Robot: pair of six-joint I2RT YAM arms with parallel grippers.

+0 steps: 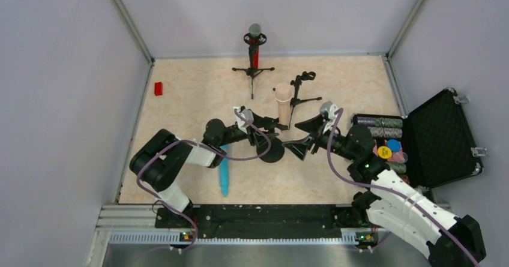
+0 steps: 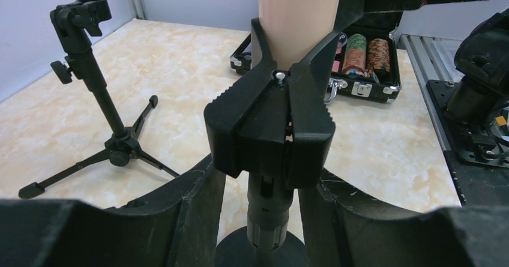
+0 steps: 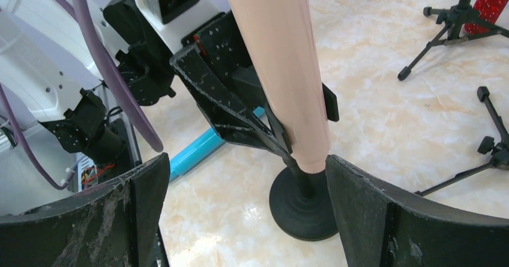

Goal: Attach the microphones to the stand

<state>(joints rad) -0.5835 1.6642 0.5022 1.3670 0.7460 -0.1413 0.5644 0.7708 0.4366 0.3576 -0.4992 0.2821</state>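
Note:
The peach-beige microphone (image 1: 283, 102) stands upright in the black spring clip (image 2: 270, 123) of a round-base stand (image 1: 274, 151). It also shows in the left wrist view (image 2: 297, 21) and the right wrist view (image 3: 282, 69). My left gripper (image 1: 262, 136) is closing on the clip's handles (image 2: 261, 171). My right gripper (image 1: 299, 149) is open and empty, its fingers wide apart beside the stand's base (image 3: 303, 204). The glittery red microphone (image 1: 255, 48) sits in a tripod stand at the back. The light-blue microphone (image 1: 224, 172) lies on the table by the left arm.
An empty tripod stand (image 1: 300, 93) stands just behind the peach microphone. An open black case (image 1: 444, 135) with poker chips sits at the right. A small red block (image 1: 158, 89) lies at the far left. Walls enclose three sides.

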